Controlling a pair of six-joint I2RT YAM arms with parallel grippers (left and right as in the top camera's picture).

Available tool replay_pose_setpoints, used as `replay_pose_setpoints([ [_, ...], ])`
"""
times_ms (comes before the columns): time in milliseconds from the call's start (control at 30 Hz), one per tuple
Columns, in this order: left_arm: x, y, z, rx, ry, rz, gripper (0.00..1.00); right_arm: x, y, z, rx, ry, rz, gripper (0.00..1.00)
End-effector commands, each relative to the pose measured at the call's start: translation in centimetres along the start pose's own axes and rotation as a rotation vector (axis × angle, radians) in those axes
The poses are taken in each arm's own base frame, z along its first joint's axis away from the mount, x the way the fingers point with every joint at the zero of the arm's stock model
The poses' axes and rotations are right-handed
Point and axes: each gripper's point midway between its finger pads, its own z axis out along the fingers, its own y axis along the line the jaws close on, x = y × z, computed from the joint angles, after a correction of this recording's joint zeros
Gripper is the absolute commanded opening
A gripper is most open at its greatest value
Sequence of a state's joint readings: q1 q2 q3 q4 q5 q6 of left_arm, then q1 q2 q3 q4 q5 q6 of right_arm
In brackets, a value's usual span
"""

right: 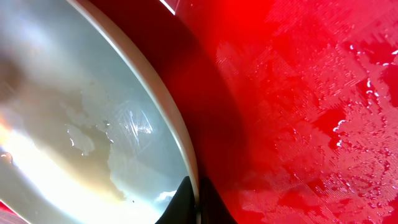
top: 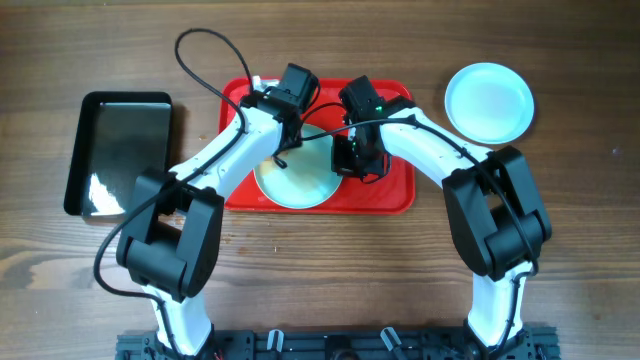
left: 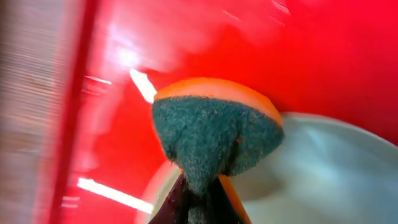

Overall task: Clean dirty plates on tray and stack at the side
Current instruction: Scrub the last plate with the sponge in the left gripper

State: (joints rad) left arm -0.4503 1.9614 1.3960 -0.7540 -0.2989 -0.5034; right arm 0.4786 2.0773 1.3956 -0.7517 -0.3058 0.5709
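A pale plate (top: 296, 182) lies on the red tray (top: 395, 190), at its front middle. My left gripper (top: 283, 128) is shut on an orange sponge with a dark green scouring side (left: 214, 134), held over the plate's far edge (left: 323, 168). My right gripper (top: 358, 160) is shut on the plate's right rim (right: 177, 134), one finger inside and one outside. The plate's inside looks wet and smeared (right: 81, 143). A second clean plate (top: 488, 100) lies on the table at the back right, off the tray. A third plate is not in view.
A glossy black tray (top: 122, 150) lies on the wooden table at the left. A black cable (top: 200, 60) loops over the table behind the red tray. The red tray's floor is wet (right: 323, 124).
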Motion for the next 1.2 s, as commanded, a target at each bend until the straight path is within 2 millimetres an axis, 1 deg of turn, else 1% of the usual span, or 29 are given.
replay_pose_setpoints([
  [0, 1.6, -5.6, -2.4, 0.321, 0.125, -0.004, 0.04, 0.4, -3.3, 1.7, 0.124, 0.013, 0.009, 0.04],
  [100, 1.9, -6.5, -2.3, 0.34, 0.126, 0.009, 0.04, 0.4, -3.2, 1.7, 0.123, 0.01, 0.008, 0.04],
  [167, 2.3, -7.2, -1.7, 0.355, 0.141, 0.017, 0.04, 0.3, -3.2, 1.7, 0.123, 0.01, 0.009, 0.04],
  [233, 2.9, -8.0, -0.5, 0.374, 0.169, 0.02, 0.04, 0.4, -3.2, 1.7, 0.12, 0.012, 0.01, 0.04],
  [333, 3.8, -7.9, 0.9, 0.352, 0.204, 0.021, 0.04, 0.4, -3.2, 1.7, 0.12, 0.012, 0.01, 0.04],
  [400, 4.2, -7.3, 1.4, 0.315, 0.215, 0.023, 0.04, 0.4, -3.2, 1.7, 0.122, 0.014, 0.01, 0.04],
  [500, 3.8, -3.3, 2.4, 0.099, 0.165, 0.04, 0.04, 0.6, -3.3, 1.7, 0.124, 0.019, 0.011, 0.04],
  [533, 3.5, -1.8, 2.5, 0.022, 0.142, 0.045, 0.04, 0.6, -3.3, 1.7, 0.125, 0.019, 0.01, 0.04],
  [567, 2.9, 0.2, 2.6, -0.068, 0.115, 0.049, 0.04, 0.6, -3.3, 1.7, 0.125, 0.021, 0.01, 0.04],
  [600, 2.5, 1.6, 2.7, -0.118, 0.102, 0.056, 0.04, 0.6, -3.4, 1.6, 0.127, 0.023, 0.009, 0.04],
  [667, 2.0, 2.8, 3.0, -0.131, 0.108, 0.077, 0.04, 0.7, -3.4, 1.6, 0.129, 0.026, 0.011, 0.04],
  [700, 1.5, 4.0, 3.3, -0.144, 0.113, 0.072, 0.04, 0.8, -3.5, 1.6, 0.131, 0.03, 0.012, 0.04],
  [733, 0.9, 5.3, 3.6, -0.165, 0.11, 0.046, 0.04, 0.9, -3.5, 1.6, 0.134, 0.033, 0.013, 0.04],
  [800, 0.3, 6.6, 3.6, -0.175, 0.11, 0.006, 0.04, 0.8, -3.7, 1.6, 0.143, 0.025, 0.014, 0.04],
  [833, -0.3, 7.2, 3.0, -0.169, 0.099, -0.019, 0.04, 0.5, -3.9, 1.6, 0.157, 0.011, 0.019, 0.04],
  [900, -1.8, 7.7, 0.6, -0.145, 0.04, -0.068, 0.04, 0.1, -4.5, 1.5, 0.191, -0.013, 0.037, 0.04],
  [933, -2.9, 7.9, -1.5, -0.117, -0.014, -0.101, 0.04, 0.0, -4.7, 1.4, 0.204, -0.022, 0.036, 0.04],
  [967, -4.0, 8.0, -4.2, -0.079, -0.071, -0.123, 0.04, -0.2, -4.8, 1.3, 0.214, -0.03, 0.035, 0.05],
  [1000, -4.9, 8.2, -7.4, -0.022, -0.133, -0.149, 0.04, -0.6, -4.9, 1.1, 0.226, -0.045, 0.032, 0.04],
  [1033, -5.3, 8.4, -9.4, 0.014, -0.17, -0.164, 0.04, -0.9, -4.9, 1.0, 0.23, -0.055, 0.029, 0.04],
  [1100, -5.5, 8.7, -11.7, 0.048, -0.208, -0.177, 0.04, -1.7, -4.7, 0.3, 0.239, -0.078, 0.018, 0.04],
  [1133, -5.4, 8.9, -12.2, 0.05, -0.211, -0.178, 0.04, -2.2, -4.3, -0.2, 0.237, -0.091, -0.004, 0.04],
  [1167, -4.6, 8.8, -12.4, 0.066, -0.18, -0.169, 0.04, -3.5, -3.8, -1.7, 0.257, -0.124, -0.031, 0.05],
])
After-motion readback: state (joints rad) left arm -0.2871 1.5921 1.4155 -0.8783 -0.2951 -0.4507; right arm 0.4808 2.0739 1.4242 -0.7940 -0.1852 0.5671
